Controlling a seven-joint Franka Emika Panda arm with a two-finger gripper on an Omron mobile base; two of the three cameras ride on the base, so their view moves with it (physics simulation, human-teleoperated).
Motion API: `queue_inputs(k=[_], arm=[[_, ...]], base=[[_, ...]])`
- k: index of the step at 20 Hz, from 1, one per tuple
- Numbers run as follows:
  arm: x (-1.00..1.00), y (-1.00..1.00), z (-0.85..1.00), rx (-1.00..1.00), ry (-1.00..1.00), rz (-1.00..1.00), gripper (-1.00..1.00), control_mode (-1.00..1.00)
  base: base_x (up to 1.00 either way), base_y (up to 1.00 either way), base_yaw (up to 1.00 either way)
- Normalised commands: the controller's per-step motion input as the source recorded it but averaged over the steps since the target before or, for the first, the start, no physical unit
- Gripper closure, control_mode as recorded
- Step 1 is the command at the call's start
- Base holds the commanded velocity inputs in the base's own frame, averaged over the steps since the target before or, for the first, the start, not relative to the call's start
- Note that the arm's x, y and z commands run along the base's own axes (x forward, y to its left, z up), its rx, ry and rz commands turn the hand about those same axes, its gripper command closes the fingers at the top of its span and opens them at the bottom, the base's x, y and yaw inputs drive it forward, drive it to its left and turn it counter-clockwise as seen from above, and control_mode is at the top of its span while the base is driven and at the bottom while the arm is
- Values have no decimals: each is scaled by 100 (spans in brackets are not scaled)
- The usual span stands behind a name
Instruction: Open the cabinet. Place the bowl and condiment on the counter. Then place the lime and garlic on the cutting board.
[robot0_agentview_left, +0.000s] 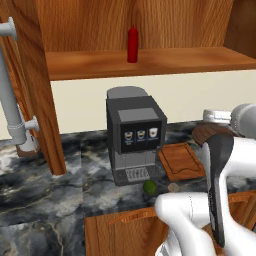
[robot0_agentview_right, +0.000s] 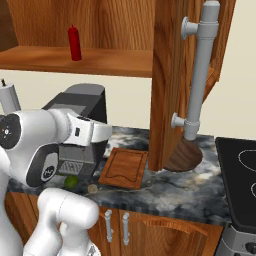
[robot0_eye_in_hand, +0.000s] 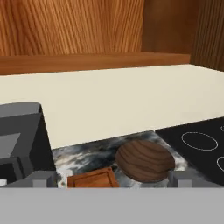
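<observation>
Wooden bowl (robot0_eye_in_hand: 145, 160) sits below your released claw (robot0_eye_in_hand: 111, 183); rising toward the bottle (robot0_agentview_left: 132, 44) risks striking the shelf (robot0_agentview_left: 150, 62).

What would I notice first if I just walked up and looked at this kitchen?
Probably the little red condiment bottle, standing alone on the shelf of the open cabinet. Below it a grey coffee machine sits on the dark marble counter, with a wooden cutting board beside it. A green lime and pale garlic lie in front.
</observation>
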Motion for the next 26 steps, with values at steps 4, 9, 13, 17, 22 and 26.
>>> queue_inputs(k=[4,9,13,17,22,26], arm=[[-39,32,56,-8,-11,3,-100,-100],[-57,49,72,-3,-4,0,-100,-100],[-51,95,74,0,1,-14,-100,-100],[-14,100,62,0,4,-25,-100,-100],[0,48,38,17,13,-11,-100,-100],[1,12,4,10,11,4,-100,-100]], base=[[0,0,0],[0,0,0],[0,0,0],[0,0,0],[0,0,0],[0,0,0]])
